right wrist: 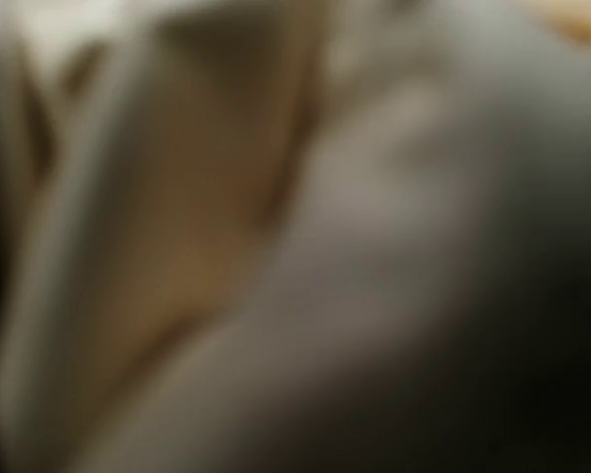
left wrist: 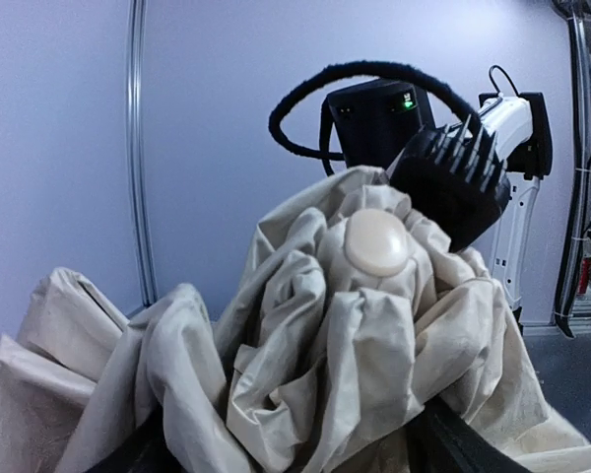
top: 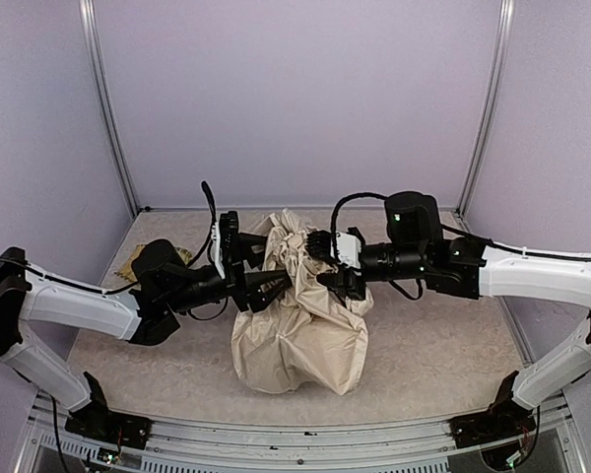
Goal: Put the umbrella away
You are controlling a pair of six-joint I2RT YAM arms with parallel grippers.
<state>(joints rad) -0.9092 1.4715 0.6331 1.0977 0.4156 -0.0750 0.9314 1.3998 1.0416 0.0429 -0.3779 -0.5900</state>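
Standing bunched, umbrella (top: 300, 330) well apart from side walls (top: 39, 148), left gripper (top: 274, 281) released; right gripper (top: 323, 261) at its top, grip untellable

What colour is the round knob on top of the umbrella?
The knob is cream-beige, matching the umbrella fabric. Left wrist view shows it best.

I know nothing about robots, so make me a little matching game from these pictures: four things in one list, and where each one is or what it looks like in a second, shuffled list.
Things:
1. umbrella
2. tray
3. left gripper
4. right gripper

Descriptions:
A. yellow and woven, peeking out at the far left
B. meets the cloth from the right side
C. cream cloth heaped in the middle of the table
D. meets the cloth from the left side

Right pairs: 1-C, 2-A, 3-D, 4-B.
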